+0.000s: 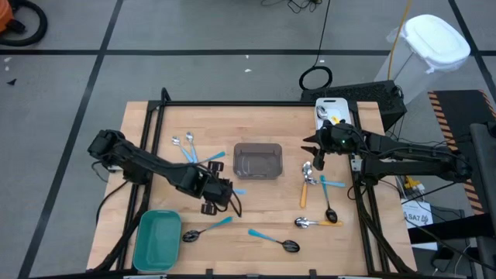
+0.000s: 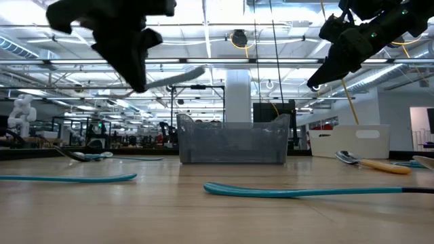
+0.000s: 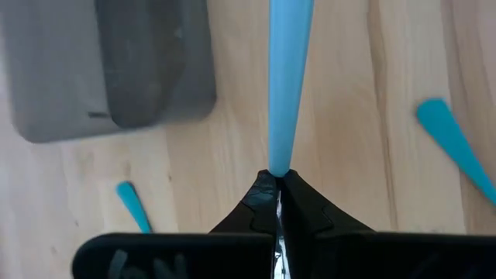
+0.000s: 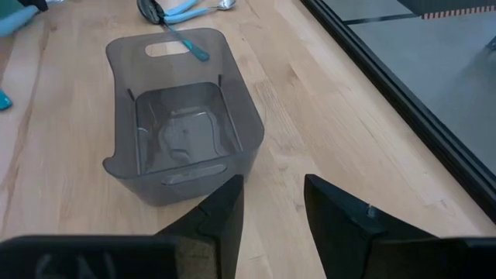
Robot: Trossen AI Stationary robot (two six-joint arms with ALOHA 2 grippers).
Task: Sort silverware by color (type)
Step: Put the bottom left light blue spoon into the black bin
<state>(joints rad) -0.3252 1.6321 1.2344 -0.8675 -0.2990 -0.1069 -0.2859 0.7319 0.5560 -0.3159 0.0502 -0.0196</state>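
Observation:
My left gripper point(image 1: 220, 191) hangs above the table between the grey bin point(image 1: 257, 160) and the teal bin point(image 1: 157, 240), shut on a spoon with a light-blue handle point(image 3: 285, 77). In the low view this gripper point(image 2: 139, 83) is well above the wood. The spoon's bowl is hidden behind the fingers. My right gripper point(image 1: 311, 147) hovers open just right of the grey bin point(image 4: 182, 116), touching nothing. Other spoons lie flat on the table: two silver ones point(image 1: 184, 141) at the far left, a dark one point(image 1: 217, 165), and several at the right point(image 1: 308, 172) and along the near edge point(image 1: 291, 246). My left gripper pinches the spoon between its two fingers at the narrow end of the blue handle point(image 3: 279, 164), coming from above. The handle point(image 2: 183, 76) sticks out beyond the fingertips toward the table's right, roughly level and lifted clear of the table.
The clear grey bin stands mid-table, with nothing in it. The teal bin sits at the near left corner. A white object point(image 1: 329, 108) lies at the far right edge. Orange-handled spoons point(image 1: 304, 194) and blue-handled ones point(image 1: 263, 234) are scattered right and near. Bare wood lies far of the grey bin.

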